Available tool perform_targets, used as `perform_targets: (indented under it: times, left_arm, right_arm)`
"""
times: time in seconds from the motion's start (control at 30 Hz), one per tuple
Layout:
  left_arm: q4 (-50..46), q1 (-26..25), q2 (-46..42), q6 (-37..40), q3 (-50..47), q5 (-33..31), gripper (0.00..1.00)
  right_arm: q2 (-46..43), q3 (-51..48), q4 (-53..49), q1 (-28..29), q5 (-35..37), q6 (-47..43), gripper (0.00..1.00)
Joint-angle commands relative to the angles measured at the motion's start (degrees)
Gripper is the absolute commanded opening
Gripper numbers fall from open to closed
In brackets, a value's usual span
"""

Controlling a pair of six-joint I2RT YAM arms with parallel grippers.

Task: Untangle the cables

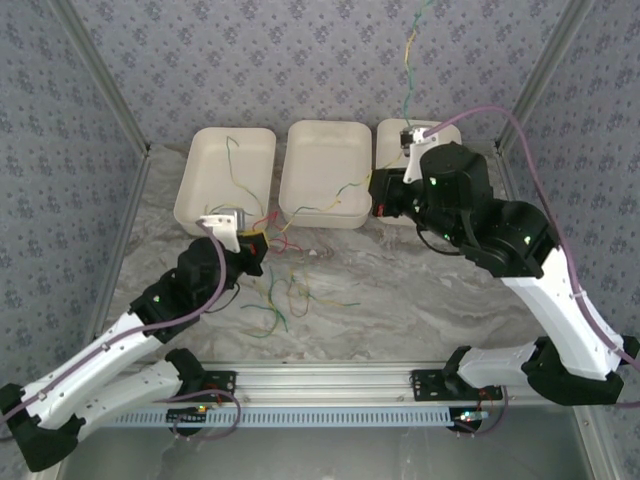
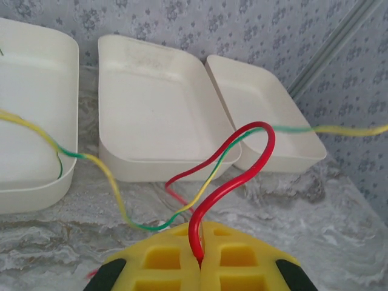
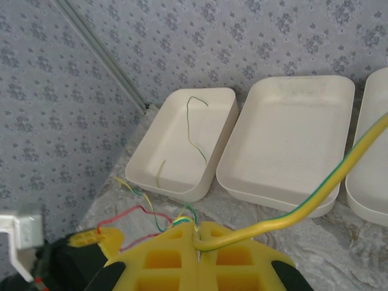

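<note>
Left gripper [image 2: 200,259] is clamping shut on a red cable [image 2: 268,144] looping up from its tips, while right gripper [image 3: 197,239] is pinching a yellow-green cable [image 3: 303,209]; remaining cables [image 1: 280,300] are lying tangled on the table [image 1: 400,290] before white trays [image 1: 322,170].

A lab robot booth: patterned cloth walls [image 1: 300,60] on metal posts [image 1: 103,75], marble-look table [image 1: 400,300], two arms [image 1: 110,350] bolted to a rail [image 1: 320,380].

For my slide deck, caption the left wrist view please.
Left fingers shut on a looping red cable, green-yellow cable crossing it, three white trays behind.
</note>
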Motion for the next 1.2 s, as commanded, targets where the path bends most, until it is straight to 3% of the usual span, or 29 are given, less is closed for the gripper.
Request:
perform_targets:
  times: [0.0,0.1,0.2,0.33,0.37,0.43,0.5,0.63,0.83,1.07,1.17]
  left_arm:
    - [-4.3,3.8,0.2,-4.3,5.7,0.4,0.0]
    - [-10.5,10.9,1.1,-6.6,9.9,-0.1,0.0]
    - [-13.4,20.3,2.5,-8.2,12.3,3.9,0.0]
    - [-3.0,33.8,3.5,-15.0,9.9,21.3,0.0]
    - [-1.0,36.0,4.4,-17.6,10.2,25.8,0.0]
    - [0.5,38.0,5.5,-20.5,11.9,28.9,0.0]
    - [-0.9,38.3,5.8,-20.2,14.5,28.3,0.0]
    - [-13.7,38.8,7.8,-16.1,20.9,23.5,0.0]
    - [-15.1,39.5,3.7,-15.2,13.1,19.9,0.0]
    - [-13.0,52.6,1.7,-16.5,14.1,25.4,0.0]
    - [-18.2,55.9,3.8,-13.6,19.4,20.7,0.0]
  right_arm:
    - [-2.6,-3.8,1.7,1.1,2.4,0.7,0.0]
    - [-5.0,-7.7,1.5,1.4,3.2,1.4,0.0]
    - [-7.6,-11.5,1.4,1.6,3.5,2.3,0.0]
    - [-10.0,-16.3,1.1,3.0,4.6,3.5,0.0]
    - [-10.4,-17.6,0.8,3.2,5.5,3.8,0.0]
    - [-11.0,-19.7,0.0,3.5,7.7,3.9,0.0]
    - [-12.2,-21.3,-0.7,3.4,9.4,4.1,0.0]
    - [-13.4,-19.2,-1.7,3.0,10.6,3.0,0.0]
    - [-12.4,-12.6,-6.4,2.8,13.6,0.5,0.0]
    - [-14.1,-17.8,-8.1,3.0,14.2,1.0,0.0]
    - [-17.1,-20.1,-8.6,3.0,15.8,1.9,0.0]
